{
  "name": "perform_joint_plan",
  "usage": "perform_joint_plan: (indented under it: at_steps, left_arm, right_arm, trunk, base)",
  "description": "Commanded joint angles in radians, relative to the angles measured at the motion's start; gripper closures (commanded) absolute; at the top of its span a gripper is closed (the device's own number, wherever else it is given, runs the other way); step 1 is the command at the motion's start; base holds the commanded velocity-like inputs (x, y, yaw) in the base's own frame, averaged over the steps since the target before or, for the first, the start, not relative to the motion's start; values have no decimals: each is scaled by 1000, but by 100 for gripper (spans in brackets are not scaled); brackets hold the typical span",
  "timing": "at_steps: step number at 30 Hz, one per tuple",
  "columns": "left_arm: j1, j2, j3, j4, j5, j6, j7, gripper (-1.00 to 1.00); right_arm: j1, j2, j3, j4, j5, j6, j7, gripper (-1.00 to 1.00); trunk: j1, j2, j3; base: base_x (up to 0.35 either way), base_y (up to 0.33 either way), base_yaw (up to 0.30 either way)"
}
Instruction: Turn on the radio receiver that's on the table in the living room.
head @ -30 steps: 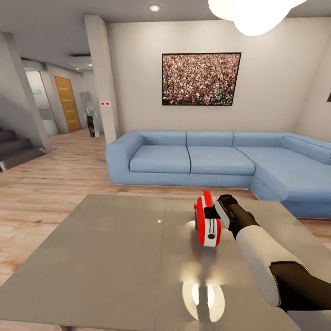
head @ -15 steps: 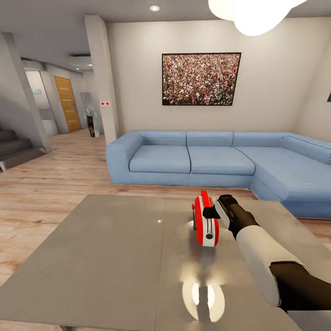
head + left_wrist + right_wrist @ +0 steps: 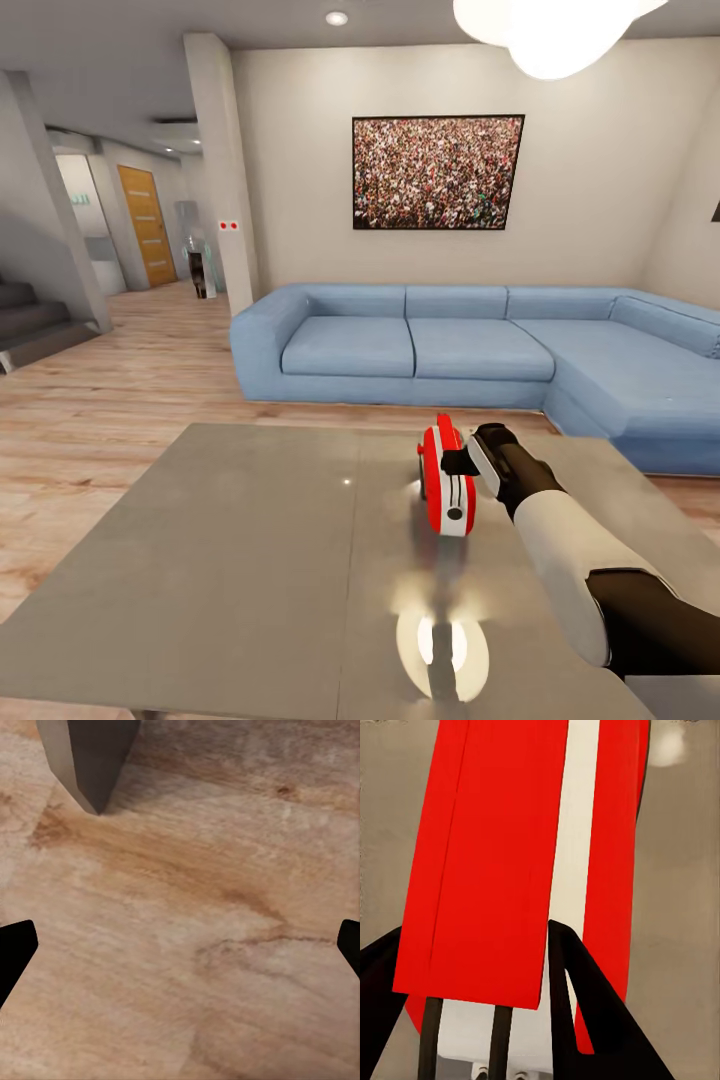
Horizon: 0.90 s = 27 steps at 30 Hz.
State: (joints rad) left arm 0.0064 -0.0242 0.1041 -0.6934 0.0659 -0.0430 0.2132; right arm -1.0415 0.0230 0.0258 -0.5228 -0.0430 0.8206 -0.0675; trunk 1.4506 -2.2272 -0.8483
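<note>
Living room w/ wood floor [image 3: 90, 420] at far left, stairs and an orange door [image 3: 146, 225] beyond; our left end effector [image 3: 180, 949] hangs over that floor, fingertips at the frame edges, so wide open, holding nothing. Moving right: grey glossy surface [image 3: 230, 560], blue sofa [image 3: 470, 345] behind it under the crowd photo [image 3: 437, 171]. Right of centre above the surface hangs the radio receiver [image 3: 446, 478], held up by our right gripper, red w/ white band. Our right end effector [image 3: 462, 462] is at its right side; the wrist view shows dark fingers [image 3: 585, 997] straddling the red body [image 3: 502, 862], closed on it. We judge the step: radio secured, switch not yet pressed. Next move calls for reaching the dial face, prob. w/ the free left arm, w/o tipping the radio.
</note>
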Motion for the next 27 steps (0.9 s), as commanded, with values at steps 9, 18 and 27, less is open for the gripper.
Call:
perform_joint_plan:
  at_steps: [9, 18, 27]
  left_arm:
    - [0, 1, 0, 0, -1, 1, 1, -100]
    - [0, 2, 2, 0, -2, 2, 1, -100]
    - [0, 10, 2, 0, -2, 2, 0, -100]
  right_arm:
    - [0, 0, 0, 0, 1, 0, 0, 100]
    - [0, 0, 0, 0, 1, 0, 0, 100]
    - [0, 0, 1, 0, 0, 1, 1, 100]
  trunk:
    - [-35, 63, 28]
    - [-69, 126, 57]
    - [-104, 189, 85]
  base:
    - [0, 0, 0]
    - [0, 0, 0]
    - [0, 0, 0]
